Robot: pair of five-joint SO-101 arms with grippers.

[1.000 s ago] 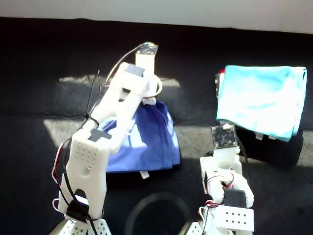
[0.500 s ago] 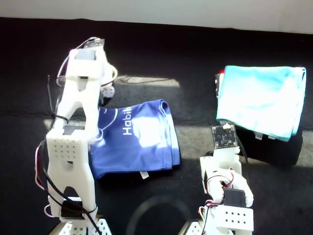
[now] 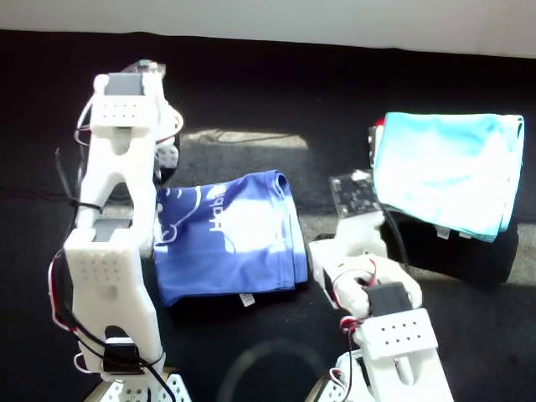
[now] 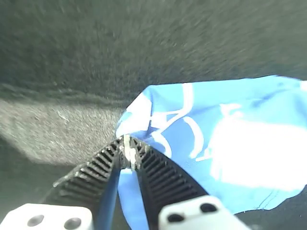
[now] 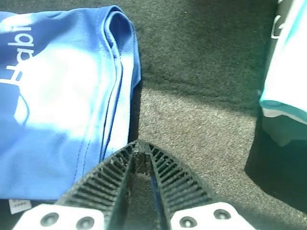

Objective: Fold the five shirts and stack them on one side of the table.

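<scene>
Hard sunlight strikes the dark tabletop in patches. In the high view one pale band lies at 12 o'clock of the blue shirt, and much of the rest of the surface stays near black. Glare whitens the blue shirt's middle and washes out the light blue shirt at 3 o'clock. The left arm gleams bright white. The left wrist view shows a lit strip of tabletop beside the blue shirt. In the right wrist view, deep shadow lies beneath the light blue shirt.

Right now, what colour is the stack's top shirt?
The top shirt is light turquoise, best in high view.
</scene>
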